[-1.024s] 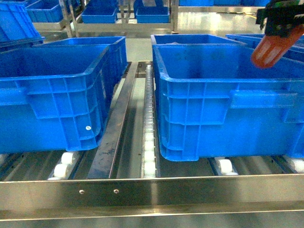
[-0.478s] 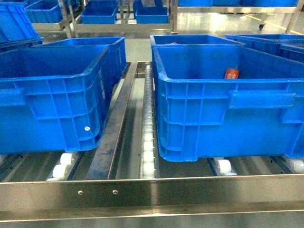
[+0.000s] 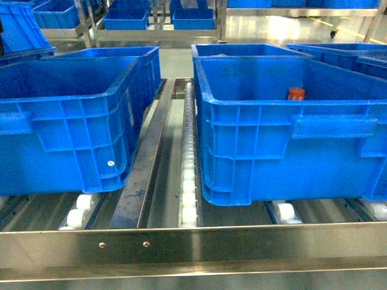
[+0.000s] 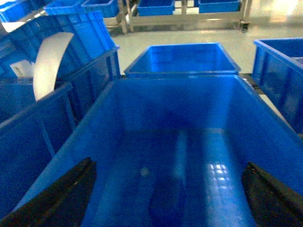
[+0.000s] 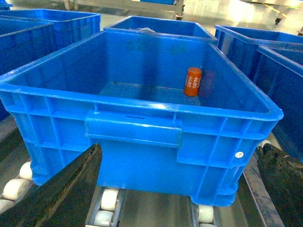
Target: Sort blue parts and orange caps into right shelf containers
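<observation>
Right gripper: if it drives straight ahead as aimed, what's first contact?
Probably the near wall of the blue crate, about at its bar handle; right gripper is open. Orange cap sits beyond, inside. Depth unclear.

blue crate, open hand above

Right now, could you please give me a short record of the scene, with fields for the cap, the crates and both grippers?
cap: one orange cap, upright, inside the right crate, near its far wall
cap print: 4680
right crate: otherwise bare floor as far as visible
left crate: one dark blue part inside
blue parts: one in view, in the left crate
left gripper: open, holding nothing, over the left crate
right gripper: open, holding nothing, in front of the right crate
shelf: roller track between the crates
</observation>
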Available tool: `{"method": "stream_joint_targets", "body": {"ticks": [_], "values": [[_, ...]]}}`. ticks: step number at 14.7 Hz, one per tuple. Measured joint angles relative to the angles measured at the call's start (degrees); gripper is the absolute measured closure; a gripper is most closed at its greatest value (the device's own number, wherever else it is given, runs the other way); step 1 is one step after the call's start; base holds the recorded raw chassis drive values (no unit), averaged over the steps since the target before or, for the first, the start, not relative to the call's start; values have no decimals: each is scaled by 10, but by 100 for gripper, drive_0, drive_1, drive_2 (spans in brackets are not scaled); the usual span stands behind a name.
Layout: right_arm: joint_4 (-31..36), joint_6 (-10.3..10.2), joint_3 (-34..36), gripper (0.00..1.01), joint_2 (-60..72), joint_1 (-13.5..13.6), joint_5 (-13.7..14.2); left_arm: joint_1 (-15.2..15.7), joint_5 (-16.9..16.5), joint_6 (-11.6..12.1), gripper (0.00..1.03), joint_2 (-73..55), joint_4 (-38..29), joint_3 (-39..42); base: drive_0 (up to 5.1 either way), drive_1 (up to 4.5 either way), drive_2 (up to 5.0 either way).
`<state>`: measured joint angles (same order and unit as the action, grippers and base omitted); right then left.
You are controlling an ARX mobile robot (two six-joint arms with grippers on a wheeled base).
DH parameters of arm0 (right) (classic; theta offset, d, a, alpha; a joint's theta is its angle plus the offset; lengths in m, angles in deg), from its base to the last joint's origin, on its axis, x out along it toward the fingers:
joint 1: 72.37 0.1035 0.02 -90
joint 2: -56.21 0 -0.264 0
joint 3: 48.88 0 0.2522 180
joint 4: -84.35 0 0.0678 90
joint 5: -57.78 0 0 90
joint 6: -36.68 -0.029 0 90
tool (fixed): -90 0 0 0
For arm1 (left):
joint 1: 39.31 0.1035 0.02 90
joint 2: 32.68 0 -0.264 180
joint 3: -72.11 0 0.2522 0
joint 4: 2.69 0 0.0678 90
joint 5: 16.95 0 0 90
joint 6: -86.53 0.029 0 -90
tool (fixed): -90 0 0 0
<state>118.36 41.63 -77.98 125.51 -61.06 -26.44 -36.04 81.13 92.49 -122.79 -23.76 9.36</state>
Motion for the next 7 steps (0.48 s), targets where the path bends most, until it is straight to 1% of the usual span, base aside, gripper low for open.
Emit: {"method": "stream_joint_targets", "body": {"ticks": [1,2,3,4,5,6,7], "values": [[0,0,0,3,0,0,0,-6,0,-12,3,60,-22,47,0,0,0],[0,0,0,3,0,0,0,-3,-63,-33,17,114,-101,111,0,0,0],[17,-5,2,4,3,1,9,-2,-100,-43,28,131,-119,156,0,0,0],[87,-23,26,17,9,2,40,-2,-105,-48,41,143,-122,208,0,0,0],[100,-31,50,28,-7,-8,40,-20,-84,-55,54,159,-128,249,0,0,0],[132,-37,73,37,-9,-19,38,-29,-81,-56,63,179,-135,270,0,0,0],[106,-39,91,50,-29,-31,29,-37,-85,-56,74,210,-144,290,0,0,0]]}}
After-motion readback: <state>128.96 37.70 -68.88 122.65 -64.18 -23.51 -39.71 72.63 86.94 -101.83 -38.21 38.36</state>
